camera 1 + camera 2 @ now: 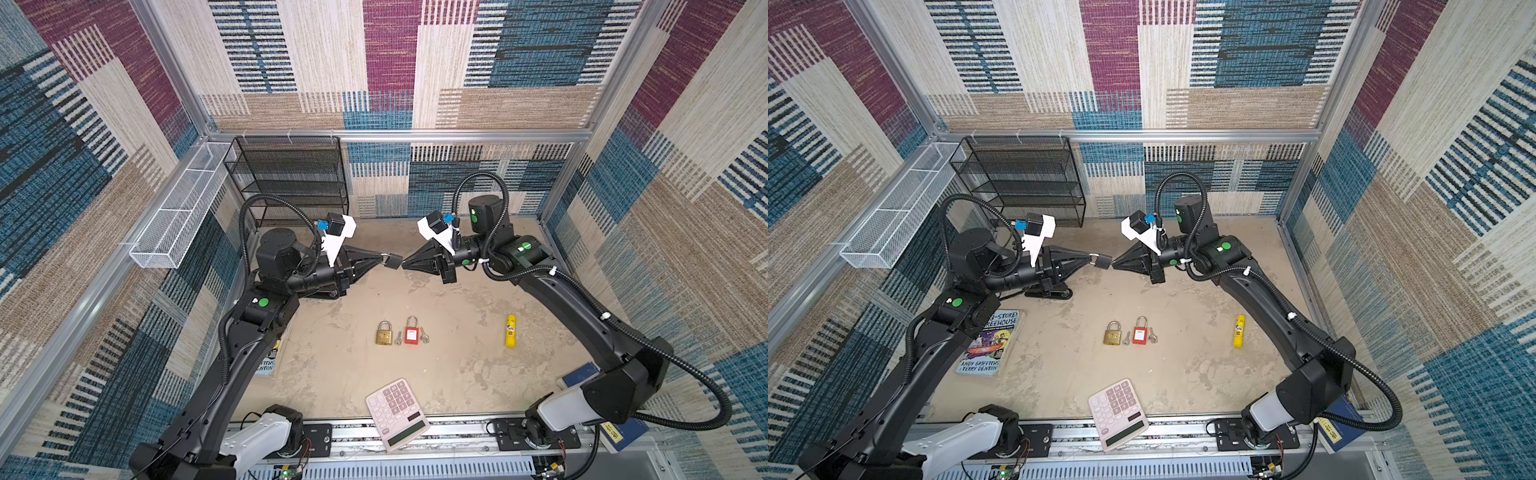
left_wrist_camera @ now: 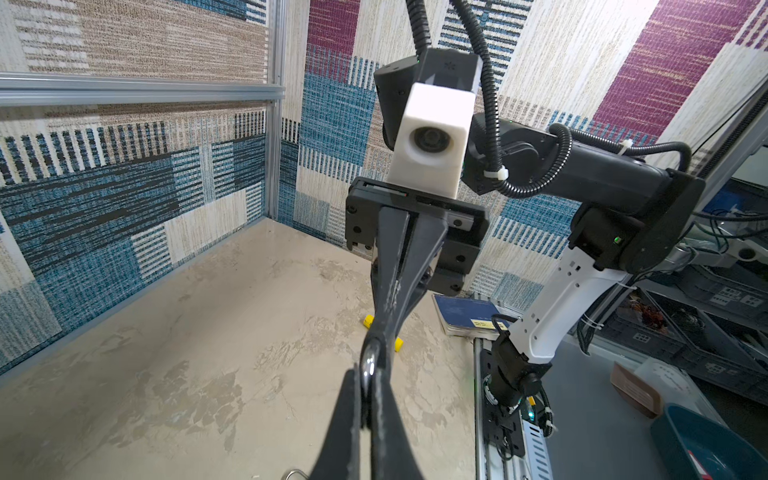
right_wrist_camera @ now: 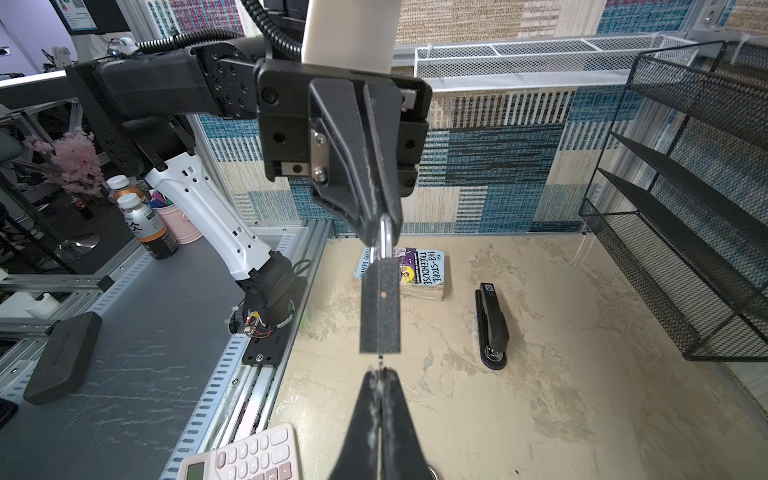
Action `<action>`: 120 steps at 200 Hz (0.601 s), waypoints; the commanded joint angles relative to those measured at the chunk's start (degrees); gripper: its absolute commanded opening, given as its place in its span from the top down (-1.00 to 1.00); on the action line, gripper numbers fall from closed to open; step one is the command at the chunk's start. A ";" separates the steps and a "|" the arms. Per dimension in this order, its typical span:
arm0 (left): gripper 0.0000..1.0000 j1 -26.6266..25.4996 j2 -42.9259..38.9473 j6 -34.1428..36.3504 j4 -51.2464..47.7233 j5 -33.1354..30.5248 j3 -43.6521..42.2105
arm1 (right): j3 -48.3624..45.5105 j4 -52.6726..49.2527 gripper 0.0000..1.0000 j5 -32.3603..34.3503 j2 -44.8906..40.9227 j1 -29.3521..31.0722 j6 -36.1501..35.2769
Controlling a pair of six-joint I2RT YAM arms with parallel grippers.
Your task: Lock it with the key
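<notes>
A dark grey padlock (image 3: 380, 307) hangs in mid-air over the back of the table; it also shows in both top views (image 1: 395, 262) (image 1: 1104, 261). My left gripper (image 2: 367, 374) (image 1: 383, 257) is shut on its silver shackle (image 3: 385, 237). My right gripper (image 3: 380, 372) (image 1: 405, 263) faces it from the other side and is shut on a small key (image 3: 380, 364). Only the key's thin tip shows. It sits right at the underside of the lock body. I cannot tell how far in it is.
On the table lie a brass padlock (image 1: 384, 332), a red padlock (image 1: 411, 332) and two loose keys (image 1: 398, 338) (image 1: 424, 336). Also there: yellow tube (image 1: 510, 330), pink calculator (image 1: 397, 413), book (image 1: 992, 343), stapler (image 3: 492, 328), black mesh shelf (image 1: 291, 178), white basket (image 1: 178, 208).
</notes>
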 commanded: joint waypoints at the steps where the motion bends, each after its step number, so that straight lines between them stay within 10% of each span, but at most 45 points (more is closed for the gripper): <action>1: 1.00 0.62 -0.38 -1.56 5.45 -0.17 0.10 | -0.11 -2.71 1.00 0.47 -0.17 -0.70 -0.47; 120: 1.00 2.40 0.05 0.39 4.19 0.99 1.78 | -2.51 -5.42 1.00 2.87 -0.91 -2.18 -1.06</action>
